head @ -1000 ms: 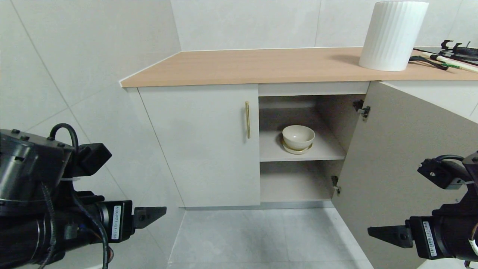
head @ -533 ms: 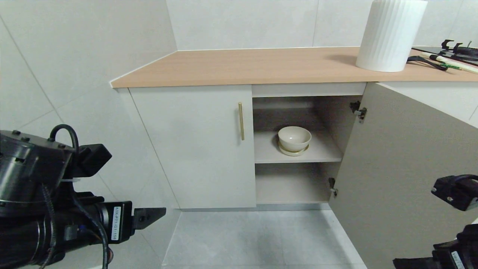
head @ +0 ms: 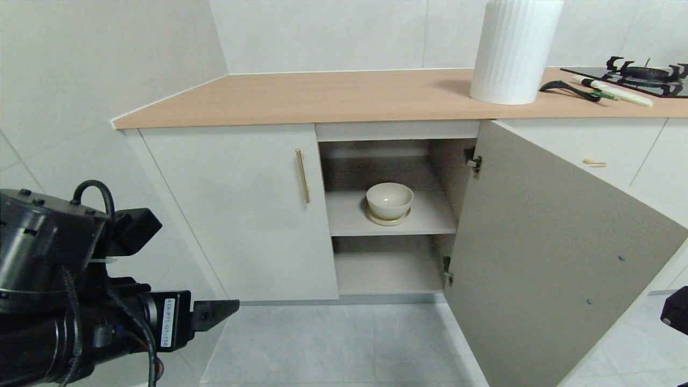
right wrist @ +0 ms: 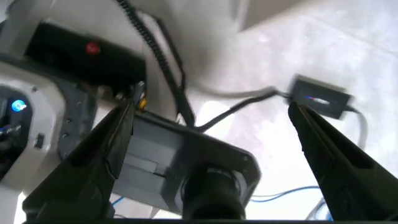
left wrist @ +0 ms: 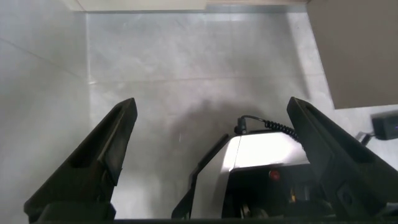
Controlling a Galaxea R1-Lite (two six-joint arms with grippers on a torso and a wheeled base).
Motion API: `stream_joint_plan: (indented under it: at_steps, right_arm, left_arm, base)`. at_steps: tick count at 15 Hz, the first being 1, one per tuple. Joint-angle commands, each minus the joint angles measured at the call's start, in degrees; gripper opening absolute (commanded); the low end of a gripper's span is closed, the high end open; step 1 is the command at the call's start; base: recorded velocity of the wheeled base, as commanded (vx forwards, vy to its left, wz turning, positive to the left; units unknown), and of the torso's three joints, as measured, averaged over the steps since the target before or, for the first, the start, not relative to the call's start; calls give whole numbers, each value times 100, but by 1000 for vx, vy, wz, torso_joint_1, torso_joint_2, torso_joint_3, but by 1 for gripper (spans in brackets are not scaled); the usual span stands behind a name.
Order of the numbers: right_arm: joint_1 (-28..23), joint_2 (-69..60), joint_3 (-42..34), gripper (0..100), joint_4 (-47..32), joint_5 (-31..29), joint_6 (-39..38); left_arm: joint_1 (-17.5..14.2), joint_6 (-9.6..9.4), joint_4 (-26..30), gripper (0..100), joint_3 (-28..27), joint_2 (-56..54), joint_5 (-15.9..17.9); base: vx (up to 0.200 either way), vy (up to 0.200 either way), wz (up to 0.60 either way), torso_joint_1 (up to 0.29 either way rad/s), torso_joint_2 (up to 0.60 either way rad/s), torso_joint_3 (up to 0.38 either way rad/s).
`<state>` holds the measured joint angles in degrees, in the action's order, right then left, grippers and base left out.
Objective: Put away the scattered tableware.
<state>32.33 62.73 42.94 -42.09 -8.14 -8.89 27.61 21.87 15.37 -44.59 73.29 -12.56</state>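
**A:** Which pieces are already put away?

**B:** A cream bowl (head: 389, 199) sits upright on a matching saucer (head: 388, 220), on the upper shelf (head: 349, 217) behind the open cabinet door (head: 537, 252).

**A:** And what is loose?

**B:** Two utensils at the far right of the desk (head: 322, 97), between a ribbed white cylinder (head: 513, 51) and the hob (head: 645, 71). One is a black ladle (head: 570, 91), thin with a curved handle. The other, a pale utensil (head: 623, 95), is straight, with a green band near its left end. They lie just beside each other, and I can't tell whether they touch.

**A:** How do they lie from the jaws?

**B:** High and far from both, and to the right of the left jaws. The left arm (head: 80, 301) is low at the near left, well apart from them. The right arm (head: 679, 316) is low at the near right, so I judge it the nearer one.

**A:** Long axes?

**B:** Both run roughly left to right along the desk, their right ends a little nearer. A grasp would probably close across that line.

**A:** State of the jaws?

**B:** The left jaws are spread wide above the floor tiles, with nothing between them. The right jaws are spread wide too, also empty.
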Motion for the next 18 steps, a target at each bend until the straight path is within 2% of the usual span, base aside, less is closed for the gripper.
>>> stream_joint_plan:
  at_steps: [1,3,8,11,15,18]
  right_arm:
    - [-174,11,13,100,-1,-65,1]
    - [-473,20,154,100,-1,-82,1]
    - [-1668,134,549,100,52,-91,27]
    - [-2741,195,655,100,105,-91,616]
    - [-3813,450,681,100,667,-82,977]
    - [-4182,863,637,100,1538,-29,871]
  left_arm:
    - [-1,1,1,100,3,10,-1]
    - [-1,10,1,100,3,10,8]
    - [-1,10,1,100,3,19,8]
    - [-1,10,1,100,-6,19,16]
    - [-1,10,1,100,-6,27,16]
    - [-1,10,1,100,3,27,16]
  base:
    - [0,0,0,0,0,0]
    - [0,0,0,0,0,0]
    - [0,0,0,0,0,0]
    - [0,0,0,0,0,0]
    - [0,0,0,0,0,0]
    - [0,0,0,0,0,0]
